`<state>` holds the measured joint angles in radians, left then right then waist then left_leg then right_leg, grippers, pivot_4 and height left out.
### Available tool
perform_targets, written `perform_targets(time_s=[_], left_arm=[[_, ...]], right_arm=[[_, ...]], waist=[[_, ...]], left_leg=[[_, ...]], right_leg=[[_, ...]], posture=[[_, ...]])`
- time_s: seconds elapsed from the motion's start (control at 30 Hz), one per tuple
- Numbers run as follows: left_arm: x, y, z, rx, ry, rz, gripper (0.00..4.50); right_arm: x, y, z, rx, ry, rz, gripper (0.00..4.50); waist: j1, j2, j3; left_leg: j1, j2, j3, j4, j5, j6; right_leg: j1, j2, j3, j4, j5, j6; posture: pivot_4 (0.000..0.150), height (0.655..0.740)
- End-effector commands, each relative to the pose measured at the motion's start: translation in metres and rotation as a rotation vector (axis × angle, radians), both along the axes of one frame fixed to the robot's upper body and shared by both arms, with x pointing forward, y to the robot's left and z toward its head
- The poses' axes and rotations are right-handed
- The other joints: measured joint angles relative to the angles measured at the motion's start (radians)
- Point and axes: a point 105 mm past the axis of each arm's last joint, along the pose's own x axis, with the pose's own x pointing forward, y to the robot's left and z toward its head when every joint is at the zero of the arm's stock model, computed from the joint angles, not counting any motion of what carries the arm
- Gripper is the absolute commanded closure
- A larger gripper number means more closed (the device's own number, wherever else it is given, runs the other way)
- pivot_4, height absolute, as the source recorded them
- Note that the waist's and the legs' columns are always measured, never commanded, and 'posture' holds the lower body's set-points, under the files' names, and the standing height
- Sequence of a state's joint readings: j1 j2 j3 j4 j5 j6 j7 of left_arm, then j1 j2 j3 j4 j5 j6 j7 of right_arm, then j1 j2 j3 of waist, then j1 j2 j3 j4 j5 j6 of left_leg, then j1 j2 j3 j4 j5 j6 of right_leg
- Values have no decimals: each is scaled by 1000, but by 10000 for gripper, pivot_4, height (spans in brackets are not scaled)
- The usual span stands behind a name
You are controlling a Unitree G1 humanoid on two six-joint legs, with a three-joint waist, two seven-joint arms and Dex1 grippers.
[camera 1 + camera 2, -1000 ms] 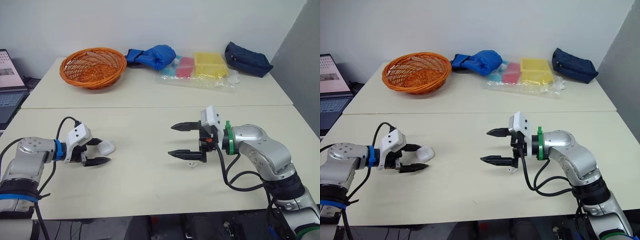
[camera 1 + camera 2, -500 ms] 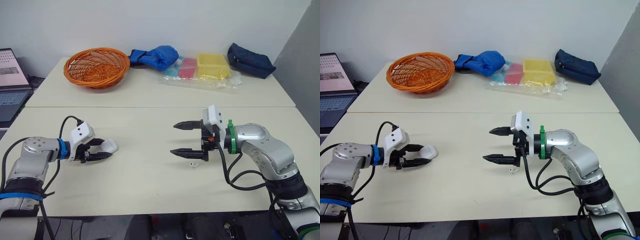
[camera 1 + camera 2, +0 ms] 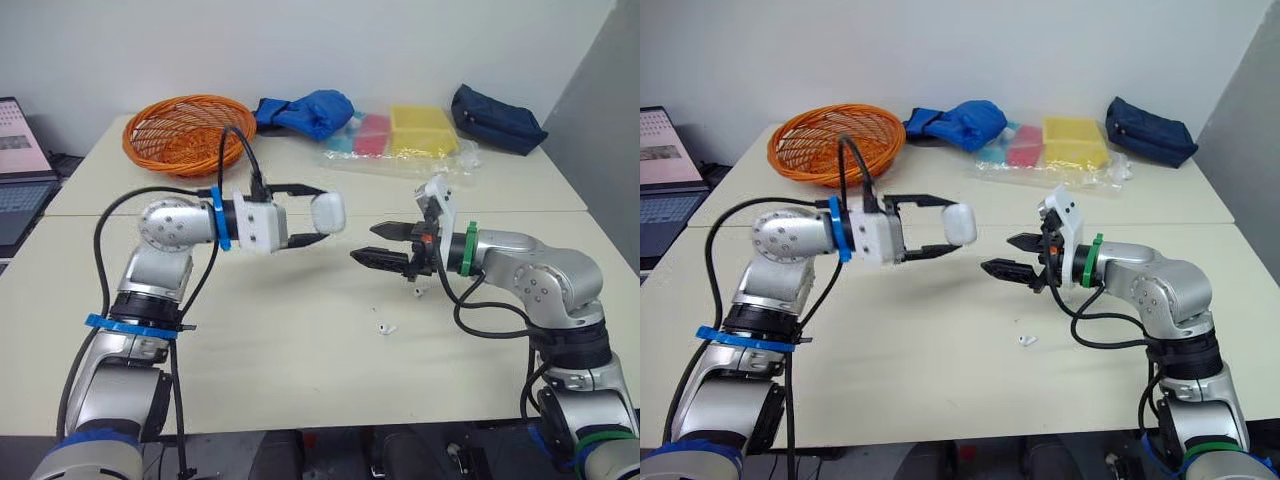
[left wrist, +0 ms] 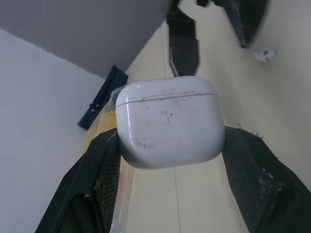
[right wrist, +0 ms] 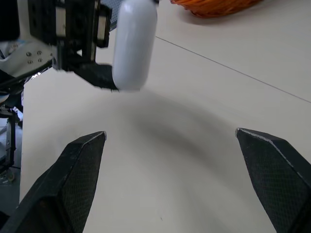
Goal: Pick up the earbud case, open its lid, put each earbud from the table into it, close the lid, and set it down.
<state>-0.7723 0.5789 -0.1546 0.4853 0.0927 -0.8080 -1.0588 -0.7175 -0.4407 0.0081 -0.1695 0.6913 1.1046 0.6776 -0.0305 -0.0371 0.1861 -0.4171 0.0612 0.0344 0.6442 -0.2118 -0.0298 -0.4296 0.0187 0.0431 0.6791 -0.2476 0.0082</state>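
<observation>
The left gripper (image 3: 320, 213) is clenched on the white earbud case (image 4: 170, 121), holding it in the air above the table (image 3: 300, 380). The lid (image 4: 165, 87) is shut, its seam a thin line across the end that points away from the wrist. Facing it, close but not touching, the right gripper (image 3: 363, 242) hangs with its two black fingers spread apart, gripping nothing. Down on the table one earbud (image 3: 384, 327) lies below the gap between the two arms, and a second small white piece (image 3: 417, 291), probably the other earbud, sits just under the right gripper. Opening the lid looks like the next job, and here is the danger: the case is smooth and rounded, pinched only at its sides, so a push from the wrong angle could twist it in the grasp or squirt it out — and a dropped case could land among the earbuds and scatter them. If the right fingertip catches the body rather than the lid edge, nothing opens and the case may simply rotate. A low sweep by the right arm could also knock that nearer white piece off its spot.
</observation>
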Motion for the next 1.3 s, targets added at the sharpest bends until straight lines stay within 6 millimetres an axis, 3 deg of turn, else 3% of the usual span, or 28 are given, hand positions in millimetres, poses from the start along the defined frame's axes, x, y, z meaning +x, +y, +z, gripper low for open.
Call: perform_targets(time_s=[0.03,0.2,0.33,0.87,1.0,1.23,1.3], left_arm=[[-2,-8,17,-9,-169,-59,17569],[5,-11,25,-58,-231,-47,17569],[6,-13,30,-73,-290,-52,17569],[6,-23,30,-96,-310,-91,17569],[8,-23,31,-101,-313,-86,17569],[7,-22,30,-96,-312,-89,17569],[7,-22,31,-98,-313,-89,17569]], right_arm=[[-4,4,20,30,-44,15,0],[-10,13,19,64,-16,22,0],[-2,12,9,37,-10,-38,0],[11,19,19,113,-1,-88,0],[15,18,17,116,4,-106,8301],[16,21,17,124,4,-100,34055],[16,21,17,130,7,-105,36641]], waist=[[0,0,0],[0,0,0],[1,0,0],[0,0,0],[0,0,0],[-1,0,0],[0,0,0]], left_leg=[[-1,1,-1,0,0,0],[-2,1,-1,0,0,0],[-2,0,0,1,0,0],[-1,1,0,1,0,0],[-1,0,1,1,0,0],[-1,1,1,0,0,0],[-1,1,0,0,0,0]], right_leg=[[-1,2,0,1,0,0],[-1,3,0,1,-1,2],[-1,2,-1,0,-1,3],[-1,2,-2,1,-1,3],[-1,2,-2,1,-1,3],[-1,2,-2,1,-1,3],[-1,2,-2,1,-1,3]], posture=[[1500,7400],[1500,7400],[1500,7400],[1500,7400],[1500,7400],[1500,7400],[1500,7400]])
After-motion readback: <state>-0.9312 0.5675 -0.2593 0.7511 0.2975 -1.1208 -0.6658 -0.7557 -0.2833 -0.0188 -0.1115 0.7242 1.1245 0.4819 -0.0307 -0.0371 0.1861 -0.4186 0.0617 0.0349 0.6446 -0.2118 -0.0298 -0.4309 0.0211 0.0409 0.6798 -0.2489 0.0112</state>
